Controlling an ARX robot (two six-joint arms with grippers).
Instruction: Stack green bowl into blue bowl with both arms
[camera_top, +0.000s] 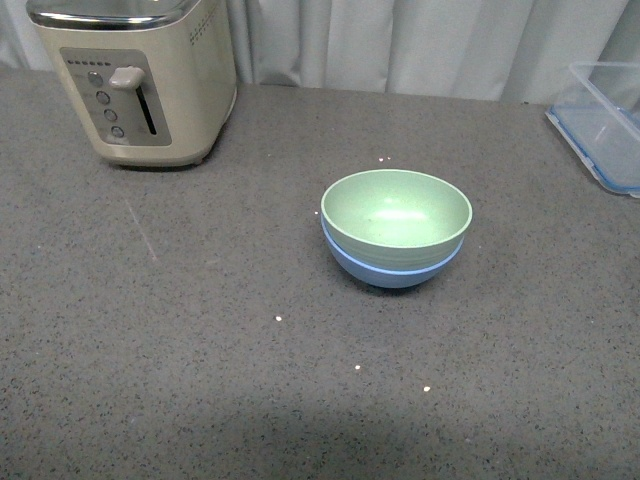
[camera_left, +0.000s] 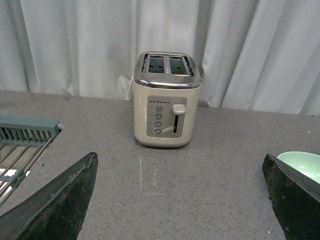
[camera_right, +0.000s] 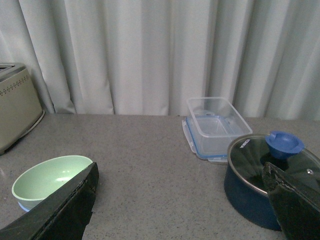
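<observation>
We see the green bowl (camera_top: 396, 209) nested in the blue bowl (camera_top: 392, 268) mid-counter (camera_top: 200, 330). Toaster (camera_top: 135, 80) back left, clear box (camera_top: 605, 125) and lidded pot (camera_right: 267, 177) right. Both claws (camera_left: 177, 200) (camera_right: 180, 200) gape, holding nothing.

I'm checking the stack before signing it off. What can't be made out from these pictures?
- Blue bowl: inside hidden by the green bowl nested in it, all views.
- Green bowl: partly behind a left gripper finger, left wrist view.
- Pot: partly behind a right gripper finger.
- Container: cut off, front view.
</observation>
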